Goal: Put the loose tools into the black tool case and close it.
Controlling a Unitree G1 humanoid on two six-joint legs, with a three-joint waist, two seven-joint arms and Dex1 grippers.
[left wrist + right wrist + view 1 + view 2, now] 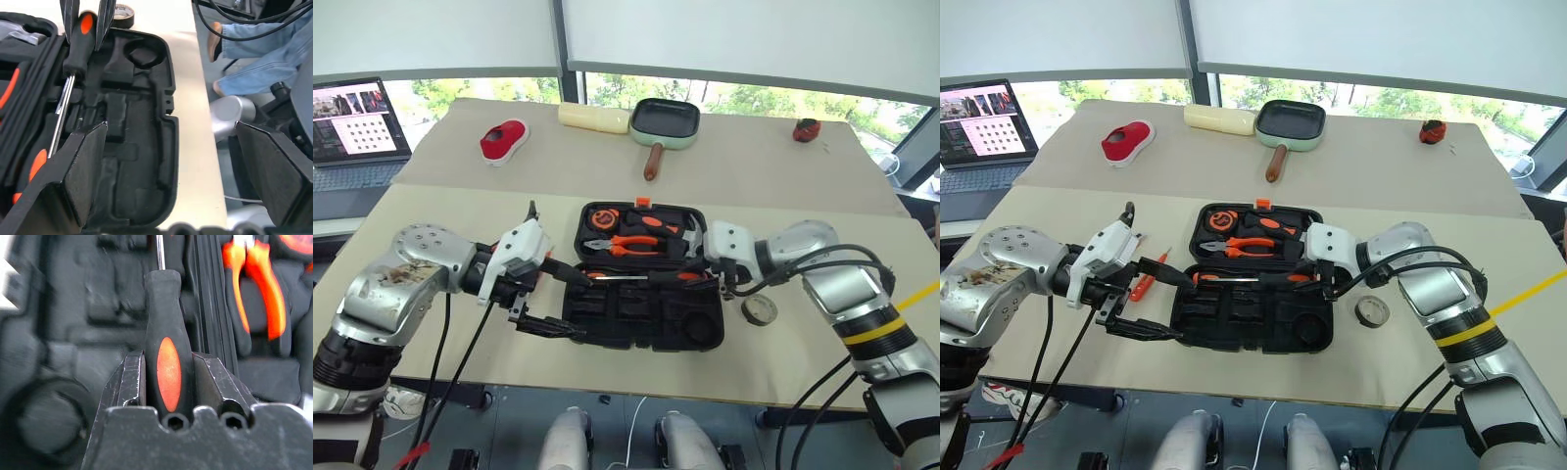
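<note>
Black tool case [641,279] lies open at the desk's [460,225] middle. Right gripper [168,382], jaws pinching a long screwdriver [641,277] by its handle, holds it along the hinge. Left gripper [553,299], jaws spread, hovers at the case's nine o'clock edge. Black tape roll [760,310] sits at the case's three o'clock.

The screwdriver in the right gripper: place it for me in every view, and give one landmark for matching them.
Left eye: screwdriver lies across the middle of the open black tool case, handle in the right gripper.
Right eye: same spot.
Left wrist: upper left, handle between two fingers.
Right wrist: centre, handle clamped.
Landmark: the orange-handled pliers.
</note>
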